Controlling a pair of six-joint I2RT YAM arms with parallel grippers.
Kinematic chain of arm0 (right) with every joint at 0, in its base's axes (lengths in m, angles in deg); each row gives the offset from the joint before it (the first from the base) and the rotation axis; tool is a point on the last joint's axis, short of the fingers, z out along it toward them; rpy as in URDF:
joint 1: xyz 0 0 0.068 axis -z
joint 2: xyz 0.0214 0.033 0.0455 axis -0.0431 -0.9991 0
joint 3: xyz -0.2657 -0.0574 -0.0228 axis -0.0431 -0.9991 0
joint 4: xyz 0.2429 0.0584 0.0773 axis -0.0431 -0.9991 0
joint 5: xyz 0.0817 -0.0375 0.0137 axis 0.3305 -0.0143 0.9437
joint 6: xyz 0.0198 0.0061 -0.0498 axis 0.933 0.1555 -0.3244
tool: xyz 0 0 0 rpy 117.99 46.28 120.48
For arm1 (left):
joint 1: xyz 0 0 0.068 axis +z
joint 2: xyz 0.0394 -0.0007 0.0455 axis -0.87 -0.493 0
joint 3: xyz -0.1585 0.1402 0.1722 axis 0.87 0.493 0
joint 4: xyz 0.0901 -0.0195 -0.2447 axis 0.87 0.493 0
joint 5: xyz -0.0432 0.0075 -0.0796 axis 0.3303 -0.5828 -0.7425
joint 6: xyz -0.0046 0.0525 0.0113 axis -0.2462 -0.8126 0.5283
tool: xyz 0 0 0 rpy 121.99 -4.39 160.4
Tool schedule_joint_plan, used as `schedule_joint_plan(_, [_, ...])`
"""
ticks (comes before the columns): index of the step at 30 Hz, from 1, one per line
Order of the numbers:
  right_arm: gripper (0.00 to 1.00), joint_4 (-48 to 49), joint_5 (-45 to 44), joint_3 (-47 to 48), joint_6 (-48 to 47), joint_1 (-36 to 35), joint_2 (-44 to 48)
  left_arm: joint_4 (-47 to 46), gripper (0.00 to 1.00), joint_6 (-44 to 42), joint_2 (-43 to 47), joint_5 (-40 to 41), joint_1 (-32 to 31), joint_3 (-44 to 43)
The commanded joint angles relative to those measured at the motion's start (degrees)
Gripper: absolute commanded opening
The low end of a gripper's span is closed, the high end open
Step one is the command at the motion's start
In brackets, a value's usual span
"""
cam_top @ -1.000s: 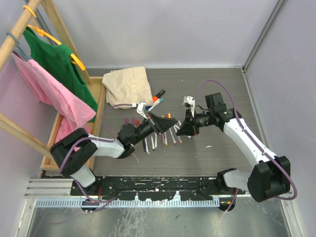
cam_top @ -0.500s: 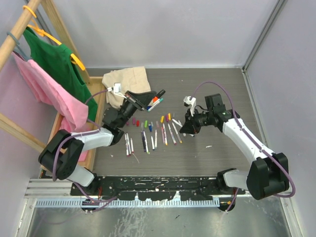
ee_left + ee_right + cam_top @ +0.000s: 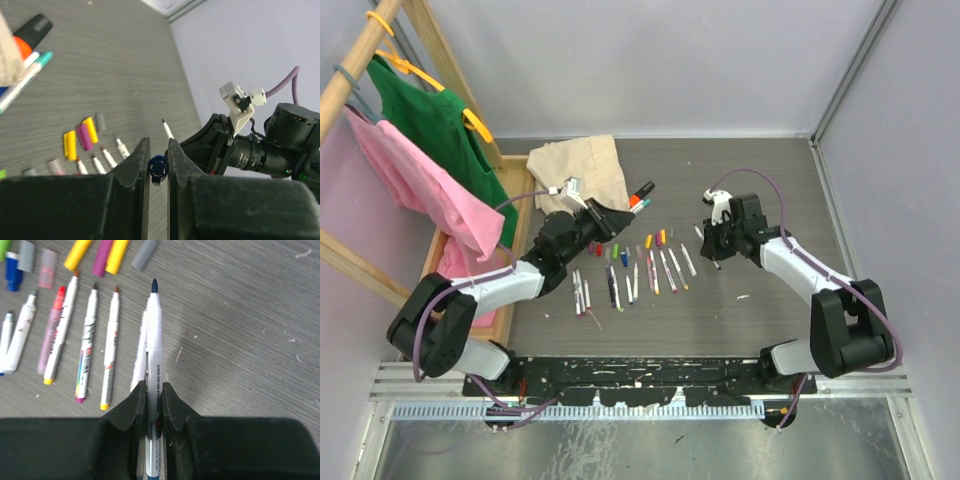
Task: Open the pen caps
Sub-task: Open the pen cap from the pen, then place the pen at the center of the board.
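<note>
Left gripper [image 3: 159, 152] pinching dark blue cap [image 3: 158, 170] between nearly closed fingers, hovering beyond far side of pen row [image 3: 640, 275]. Right gripper [image 3: 154, 390] clamping narrowly on uncapped blue-tipped pen [image 3: 154, 325], hanging just right of pen row. Loose caps [image 3: 119, 254], yellow, purple, grey, lying at row's far side.

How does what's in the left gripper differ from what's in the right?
The left gripper pinches a stubby dark blue cap; the right gripper clamps a long white-barrelled pen. The cap is solid-coloured; the pen shows its bare tip. Cap and tip share dark blue.
</note>
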Motion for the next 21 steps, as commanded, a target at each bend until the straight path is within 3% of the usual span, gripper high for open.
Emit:
schedule_joint_plan(1, [0.08,4.0,-4.9,1.6,4.0,0.1,-2.9,8.2,0.00,-2.1,4.2,3.6,0.0,-2.3])
schedule_joint_plan(7, [0.11,5.0,-5.5,2.4,5.3,0.1,-7.7,20.1,0.00,-2.7,7.5,6.4,0.0,-4.6])
schedule_joint_plan(15, [0.13,5.1,-5.0,3.2,6.1,1.3,-13.0,22.5,0.00,-2.0,11.7,7.6,0.0,-2.9])
schedule_joint_plan(21, [0.22,4.1,-3.0,3.9,6.2,2.9,-15.9,21.5,0.00,-1.5,10.6,4.2,0.0,-3.1])
